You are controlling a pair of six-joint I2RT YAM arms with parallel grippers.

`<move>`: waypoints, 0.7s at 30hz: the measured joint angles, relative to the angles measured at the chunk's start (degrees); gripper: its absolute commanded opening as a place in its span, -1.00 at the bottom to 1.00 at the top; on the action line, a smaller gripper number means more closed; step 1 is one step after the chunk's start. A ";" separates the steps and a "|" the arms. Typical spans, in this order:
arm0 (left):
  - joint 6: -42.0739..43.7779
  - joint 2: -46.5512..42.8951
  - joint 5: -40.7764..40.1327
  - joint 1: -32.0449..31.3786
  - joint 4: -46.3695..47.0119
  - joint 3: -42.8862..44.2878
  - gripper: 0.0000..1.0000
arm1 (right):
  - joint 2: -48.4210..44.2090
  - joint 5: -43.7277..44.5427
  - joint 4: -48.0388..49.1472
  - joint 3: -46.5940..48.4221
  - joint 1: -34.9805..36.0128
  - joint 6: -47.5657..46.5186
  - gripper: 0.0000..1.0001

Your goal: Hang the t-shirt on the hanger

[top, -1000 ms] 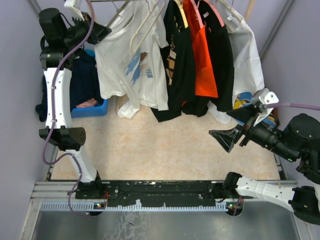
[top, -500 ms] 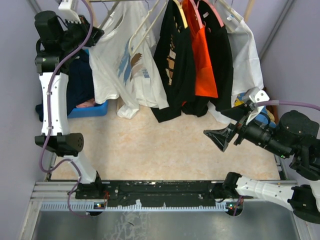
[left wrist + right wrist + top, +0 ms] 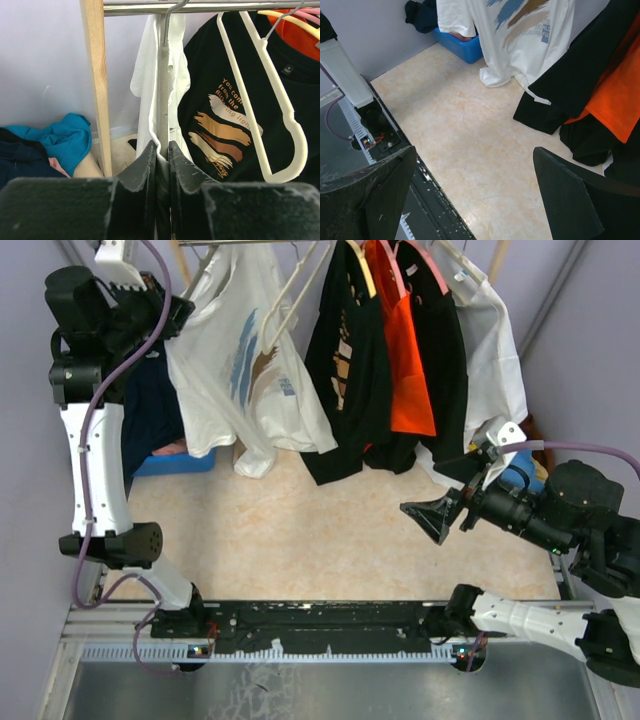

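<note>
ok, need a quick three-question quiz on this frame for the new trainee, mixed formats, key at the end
1. True or false: the right gripper is holding a garment.
2. What is pinched between the left gripper's fingers?
A. white fabric of the t-shirt
B. the orange garment
C. nothing
3. Short answer: what colour is the bin on the floor below the t-shirt?

Key: 1 false, its jaws stand wide open with only floor between them; 2 A; 3 blue.
</note>
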 measured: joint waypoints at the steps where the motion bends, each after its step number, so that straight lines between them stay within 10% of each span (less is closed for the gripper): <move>1: 0.00 -0.35 -0.24 0.00 -0.20 -0.02 -0.65 | -0.02 -0.15 0.00 -0.09 0.00 0.17 0.99; 21: 1.14 0.20 -2.36 -0.22 1.31 -3.21 -0.68 | -1.60 -1.11 0.98 -2.84 0.00 1.40 0.99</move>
